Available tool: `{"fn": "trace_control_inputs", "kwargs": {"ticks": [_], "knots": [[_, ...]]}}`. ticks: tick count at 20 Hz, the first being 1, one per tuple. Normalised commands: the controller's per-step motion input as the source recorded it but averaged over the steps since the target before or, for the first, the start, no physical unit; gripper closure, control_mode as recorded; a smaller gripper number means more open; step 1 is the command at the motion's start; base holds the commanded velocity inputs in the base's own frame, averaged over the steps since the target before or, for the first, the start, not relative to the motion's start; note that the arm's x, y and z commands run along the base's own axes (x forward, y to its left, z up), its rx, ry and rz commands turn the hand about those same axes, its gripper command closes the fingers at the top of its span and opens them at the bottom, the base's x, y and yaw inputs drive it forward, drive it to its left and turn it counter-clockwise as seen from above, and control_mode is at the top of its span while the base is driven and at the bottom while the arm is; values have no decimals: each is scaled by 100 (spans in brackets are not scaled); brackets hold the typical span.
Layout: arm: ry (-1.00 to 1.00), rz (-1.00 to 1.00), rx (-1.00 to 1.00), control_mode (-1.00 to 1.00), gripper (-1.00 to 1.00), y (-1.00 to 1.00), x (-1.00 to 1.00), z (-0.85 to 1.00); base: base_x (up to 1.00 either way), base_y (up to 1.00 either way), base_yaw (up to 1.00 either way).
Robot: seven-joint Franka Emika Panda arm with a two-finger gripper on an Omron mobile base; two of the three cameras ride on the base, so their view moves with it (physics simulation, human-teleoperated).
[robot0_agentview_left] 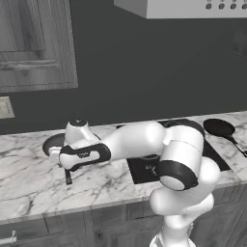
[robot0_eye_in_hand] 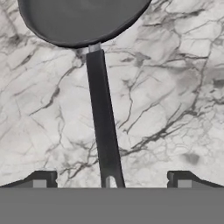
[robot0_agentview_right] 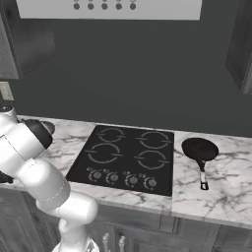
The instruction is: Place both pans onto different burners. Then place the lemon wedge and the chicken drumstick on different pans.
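Two pans, wide one (robot0_eye_in_hand: 83, 22) under gripper (robot0_eye_in_hand: 109, 179), black one (robot0_agentview_right: 199, 148) beside cooktop (robot0_agentview_right: 125, 157)

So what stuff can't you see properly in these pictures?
- Grey pan: the hand view's top edge cuts off most of its bowl; in the left base view the arm covers most of it.
- Its handle: the end runs under the grey band, between the open gripper fingertips.
- Cooktop: the left base view's arm hides most burners.
- Black pan: the handle's end is cut off at the right edge.
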Motion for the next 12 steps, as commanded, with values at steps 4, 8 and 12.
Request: {"fn": "trace_control_inputs", "kwargs": {"ticks": [4,8,12], "knots": [[0,0,0,-100,-100,12,13,-11,0,0,0],[0,0,0,-100,-100,5,11,-15,0,0,0],[0,0,0,-100,-100,0,0,-31,0,0,0]]}}
